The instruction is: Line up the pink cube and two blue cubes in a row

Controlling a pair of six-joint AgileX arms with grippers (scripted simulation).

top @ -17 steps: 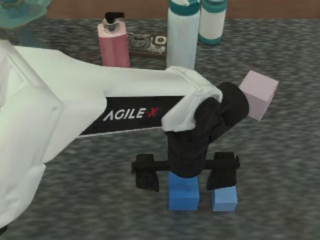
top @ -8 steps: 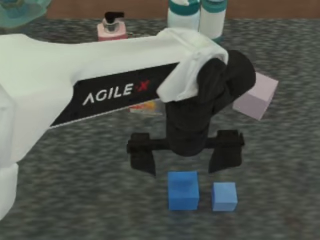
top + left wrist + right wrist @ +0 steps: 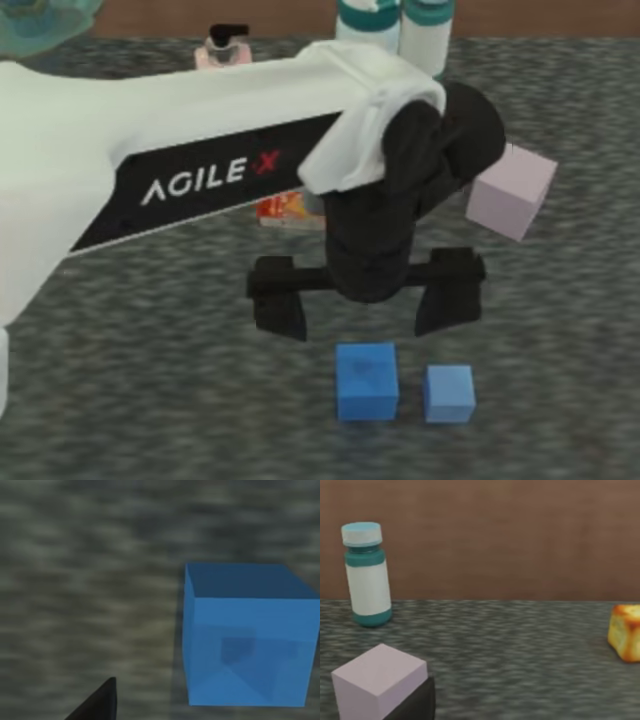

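Left gripper (image 3: 366,305): jaws spread wide, grasping nothing, hovering above table (image 3: 150,380), just behind medium blue cube (image 3: 367,380). Medium blue cube rests on table, clear of both fingers. Smaller light blue cube (image 3: 449,392) just right of medium blue cube, narrow gap, fronts roughly level. Pink cube (image 3: 511,190) well behind and right of medium blue cube, just clear of left wrist. Right gripper state: cannot tell. White-and-teal bottle (image 3: 367,575) stands far behind pink cube.

so I count one pink cube (image 3: 511,190), two blue cubes (image 3: 367,381) (image 3: 448,393), two teal-capped bottles (image 3: 424,28) (image 3: 366,22) and one pump bottle (image 3: 224,50)
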